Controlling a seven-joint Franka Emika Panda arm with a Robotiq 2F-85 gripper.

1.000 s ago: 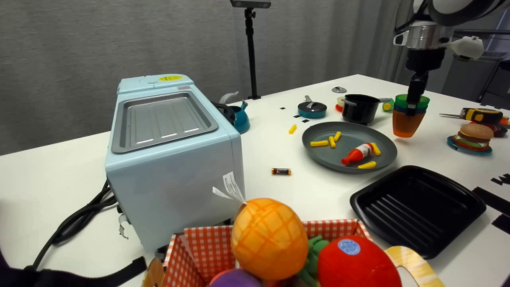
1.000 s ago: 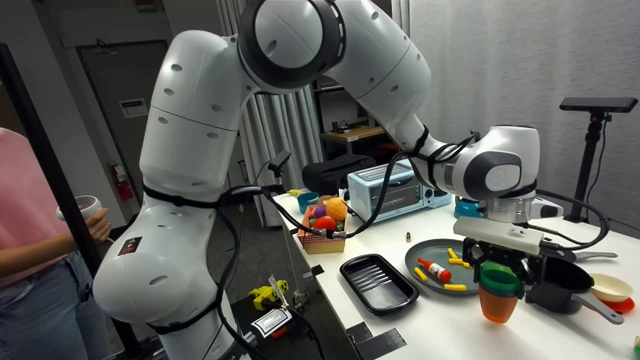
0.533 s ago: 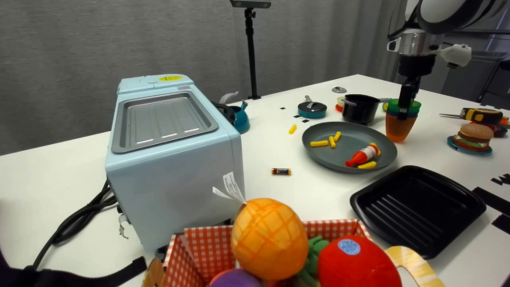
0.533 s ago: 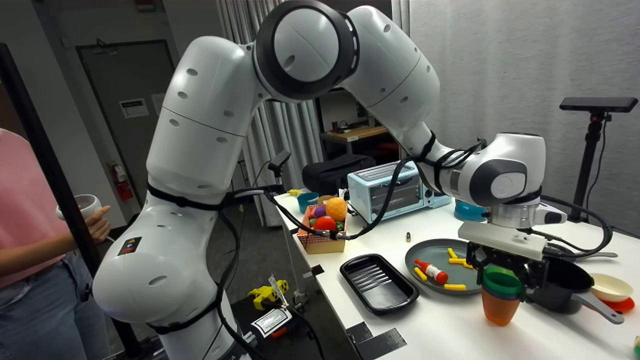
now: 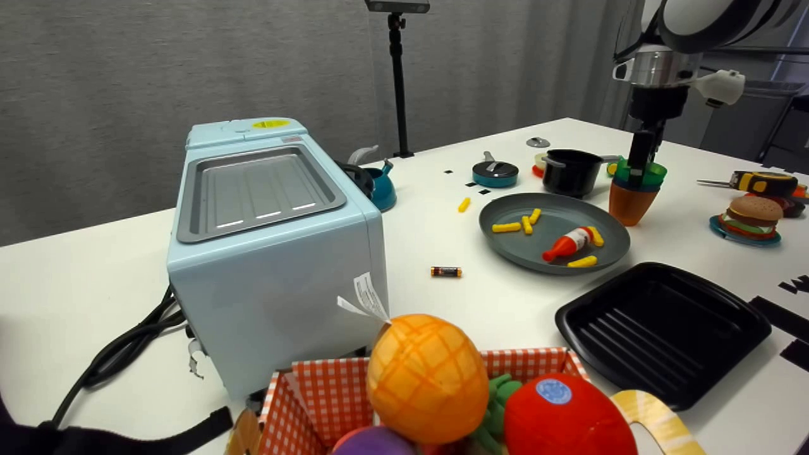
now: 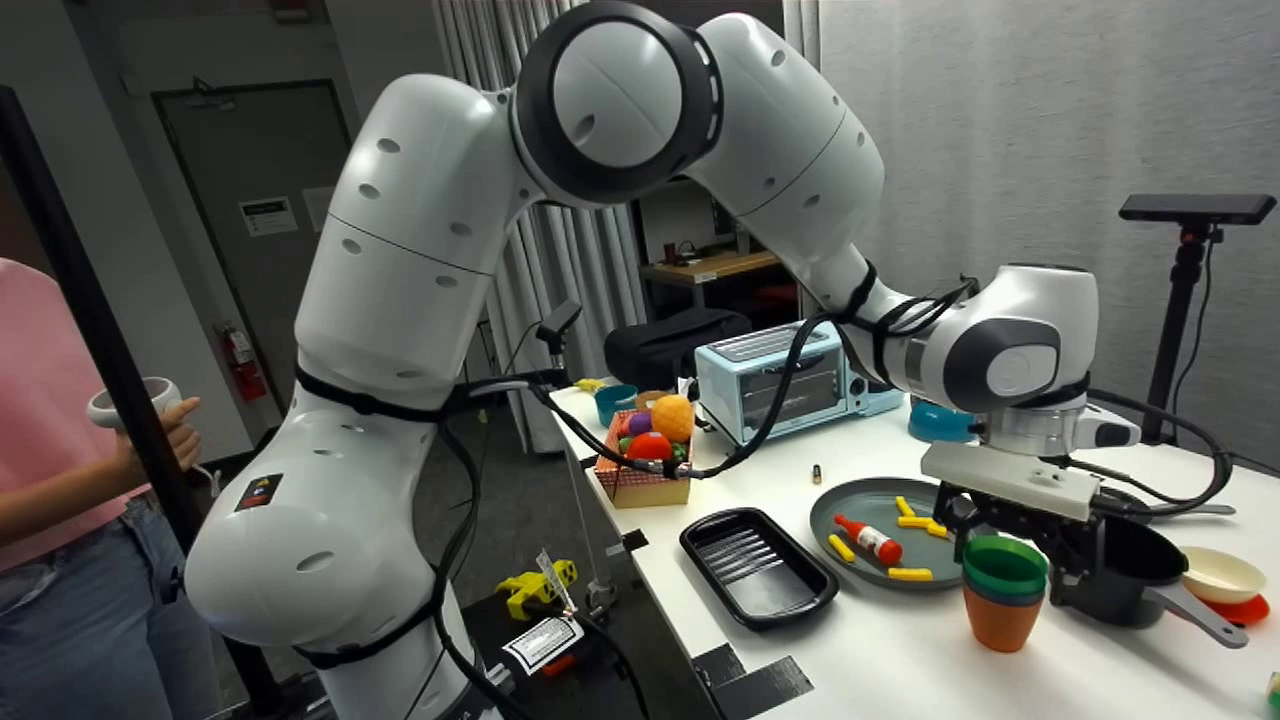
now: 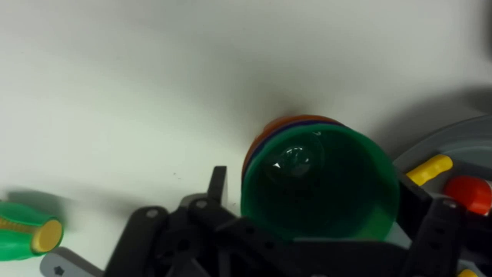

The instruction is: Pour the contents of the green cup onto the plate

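Tabletop (image 5: 505, 303), white, runs back to a grey curtain (image 5: 221, 63); patches of black tape (image 6: 762, 688) mark its edge. Past the white arm (image 6: 400, 220), an exterior view takes in a dark door (image 6: 230, 160), a red fire extinguisher (image 6: 246, 375) and a person (image 6: 45, 400) in a pink top with a white controller (image 6: 165, 393). A black stand (image 5: 397, 82) bearing a camera rises at the table's far edge.

The green cup (image 7: 319, 169), green above a dark blue band and an orange lower part, stands upright on the tabletop, just beside the plate (image 5: 569, 215). The gripper (image 7: 316, 188) has its fingers (image 7: 218, 184) spread wide astride the cup: in the wrist view one is clear of the wall; the other is close against it, and I cannot tell whether it touches.

On the plate, round and dark grey, lie five yellow pieces (image 5: 505, 227) and a red sauce bottle (image 5: 567, 244); one more such piece rests on the tabletop beyond the rim. The gripper covers part of a black pot (image 6: 1110, 600) in an exterior view.

Just beside the plate sits a black ridged tray (image 5: 682, 316); a battery (image 5: 445, 272) lies between plate and light-blue toaster oven (image 5: 284, 303). Next to the oven are a teal kettle (image 5: 383, 189) and a red-checked basket (image 5: 325, 388) holding plush fruit (image 5: 426, 379). A toy hamburger (image 5: 750, 215) sits apart.
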